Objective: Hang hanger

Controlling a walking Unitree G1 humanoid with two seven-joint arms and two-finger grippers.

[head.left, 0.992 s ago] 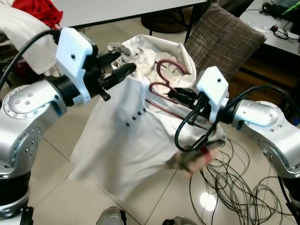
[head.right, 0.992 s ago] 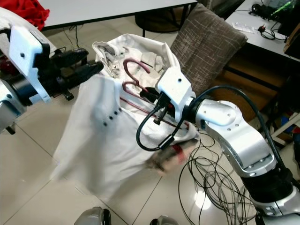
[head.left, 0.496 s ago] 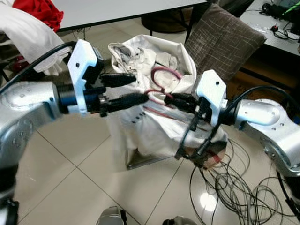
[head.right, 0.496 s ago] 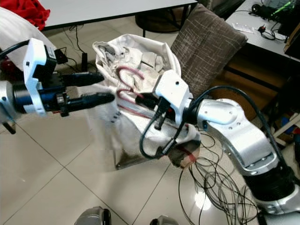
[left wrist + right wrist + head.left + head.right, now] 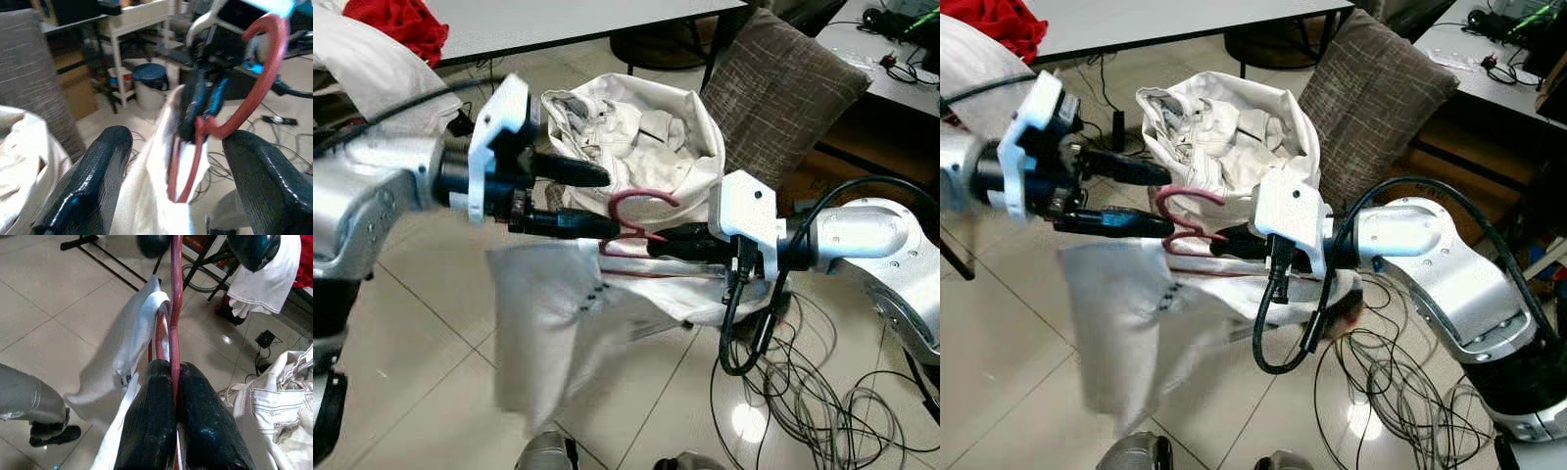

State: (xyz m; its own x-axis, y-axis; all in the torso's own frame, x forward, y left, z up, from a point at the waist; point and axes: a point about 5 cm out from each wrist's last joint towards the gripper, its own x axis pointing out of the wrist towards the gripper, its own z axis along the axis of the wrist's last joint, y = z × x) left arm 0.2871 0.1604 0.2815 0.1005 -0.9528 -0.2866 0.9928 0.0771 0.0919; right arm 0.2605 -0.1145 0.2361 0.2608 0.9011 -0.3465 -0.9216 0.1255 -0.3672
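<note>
Right gripper (image 5: 658, 245) clamps the red hanger (image 5: 641, 211); left gripper (image 5: 607, 201) stands open at its hook.

The right gripper's two glossy black fingers (image 5: 151, 416) are pressed together on the thin red wire of the hanger, which runs straight out between them. The hanger ends in a rounded hook, held above the tiled floor (image 5: 431, 372) between the two arms. A white shirt (image 5: 558, 323) of thin, limp cloth with a row of small dark buttons hangs from it, blurred. The left gripper's textured black fingers (image 5: 93, 181) are spread apart, one above and one below the hook, gripping nothing. Behind stands a sack (image 5: 646, 127) of crumpled off-white fabric, a brown woven cushion (image 5: 783, 88) beside it. Loose thin cables (image 5: 803, 392) coil on the glossy tiles under the right arm.
</note>
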